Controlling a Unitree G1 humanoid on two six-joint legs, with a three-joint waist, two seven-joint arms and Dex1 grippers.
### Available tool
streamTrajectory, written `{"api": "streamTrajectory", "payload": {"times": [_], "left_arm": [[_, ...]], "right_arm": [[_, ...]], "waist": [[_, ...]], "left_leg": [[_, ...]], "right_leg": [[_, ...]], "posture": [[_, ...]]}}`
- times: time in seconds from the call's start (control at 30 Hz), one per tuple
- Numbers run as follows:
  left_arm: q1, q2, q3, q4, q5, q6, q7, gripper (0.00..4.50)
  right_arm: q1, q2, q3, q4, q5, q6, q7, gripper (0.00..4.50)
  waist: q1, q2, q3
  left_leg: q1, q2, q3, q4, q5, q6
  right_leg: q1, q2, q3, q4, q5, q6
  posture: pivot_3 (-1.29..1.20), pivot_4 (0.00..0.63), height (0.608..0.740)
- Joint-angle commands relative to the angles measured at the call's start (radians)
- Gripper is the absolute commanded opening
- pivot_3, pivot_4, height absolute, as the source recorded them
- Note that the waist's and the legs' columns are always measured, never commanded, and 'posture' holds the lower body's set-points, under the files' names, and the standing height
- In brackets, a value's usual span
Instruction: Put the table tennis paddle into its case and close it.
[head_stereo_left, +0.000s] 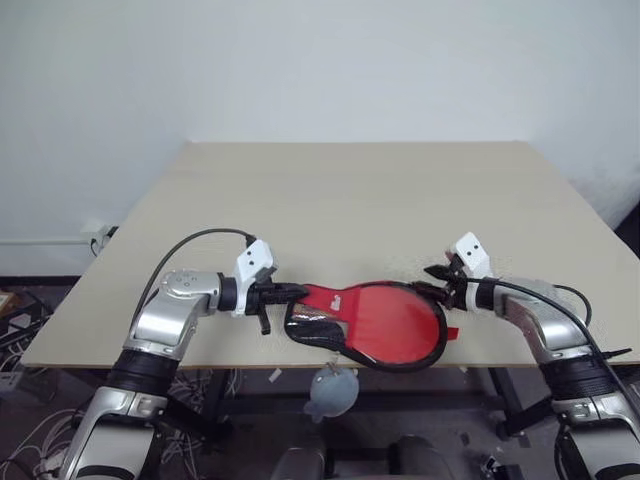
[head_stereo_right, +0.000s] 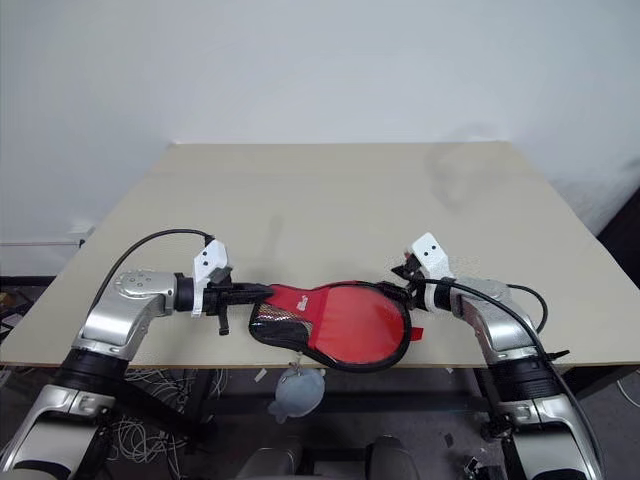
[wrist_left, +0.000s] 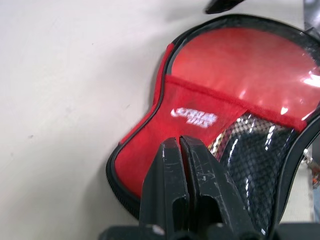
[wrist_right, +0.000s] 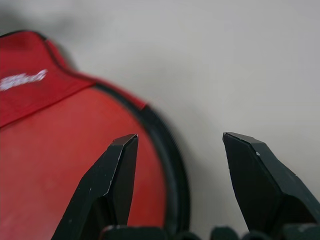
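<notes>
The case (head_stereo_left: 375, 322) lies flat near the table's front edge, black-rimmed, with a red fabric panel (wrist_left: 192, 115) over its narrow end. Its round part shows a glossy red face (wrist_left: 240, 65); I cannot tell whether this is the table tennis paddle or the case's own panel. No wooden handle is visible. A greyish round tag (head_stereo_left: 332, 392) dangles below the table edge. My left gripper (head_stereo_left: 296, 292) is shut, its tips (wrist_left: 180, 141) at the case's narrow end with nothing seen between them. My right gripper (head_stereo_left: 437, 286) stands open at the round end, its fingers (wrist_right: 120, 165) either side of the black rim.
The beige table (head_stereo_left: 350, 200) stretches far behind the case and stands against a white wall. The case overhangs the front edge (head_stereo_left: 150, 366) slightly. Cables (head_stereo_left: 20, 340) and a wall socket (head_stereo_left: 97, 236) sit at floor level on the left.
</notes>
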Motion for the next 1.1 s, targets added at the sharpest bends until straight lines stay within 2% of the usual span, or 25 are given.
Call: {"api": "streamTrajectory", "payload": {"times": [0.03,0.47,0.5,0.53,0.8,0.83,1.1], "left_arm": [[0.003,0.003,0.012,-0.047,-0.009,-0.006,0.008,0.0],[-0.015,-0.027,-0.008,-0.042,-0.005,-0.01,0.009,0.0],[-0.016,-0.03,-0.01,-0.043,-0.004,-0.01,0.009,0.0],[-0.017,-0.033,-0.011,-0.045,-0.004,-0.009,0.01,0.0],[-0.015,-0.037,-0.014,-0.05,-0.003,-0.008,0.009,0.0],[-0.013,-0.036,-0.014,-0.051,-0.003,-0.008,0.009,0.0],[-0.008,-0.039,-0.017,-0.058,-0.003,-0.007,0.011,0.0]], "right_arm": [[-0.012,-0.023,-0.019,-0.026,0.026,0.061,0.01,2.94],[-0.058,-0.013,-0.028,0.056,0.039,0.244,-0.044,2.94],[-0.062,-0.009,-0.034,0.061,0.045,0.26,-0.048,2.57],[-0.065,-0.006,-0.038,0.063,0.049,0.271,-0.052,2.42],[-0.086,0.016,-0.073,0.078,0.082,0.315,-0.074,0.2],[-0.088,0.017,-0.075,0.079,0.085,0.317,-0.076,0.02],[-0.119,0.032,-0.107,0.111,0.086,0.304,-0.136,0.02]], "waist": [[0.0,0.0,0.0],[0.001,-0.001,0.0],[0.001,-0.001,0.0],[0.001,-0.001,0.0],[0.001,-0.001,0.0],[0.001,-0.001,0.0],[0.0,-0.001,0.0]], "left_leg": [[0.0,0.0,0.0,0.0,0.0,0.0],[0.0,0.001,0.001,0.001,0.0,0.0],[0.0,0.001,0.001,0.001,0.0,0.0],[0.0,0.001,0.001,0.001,0.0,0.0],[0.0,0.001,0.001,0.001,0.0,0.0],[0.0,0.001,0.001,0.001,0.0,0.0],[0.0,0.001,0.001,0.001,0.0,0.0]], "right_leg": [[0.0,0.0,0.0,0.0,0.0,0.0],[0.0,0.0,0.0,0.0,0.001,-0.002],[0.0,0.0,0.0,0.0,0.001,-0.002],[0.0,0.0,0.0,0.0,0.001,-0.002],[0.0,0.0,0.0,0.0,0.001,-0.001],[0.0,0.0,0.0,0.0,0.001,-0.001],[0.0,0.0,0.0,0.0,0.001,-0.001]], "posture": [[0.0,0.0,0.74],[0.0,0.0,0.74],[0.0,0.0,0.74],[0.0,0.0,0.74],[0.0,0.0,0.74],[0.0,0.0,0.74],[0.0,0.0,0.74]]}}
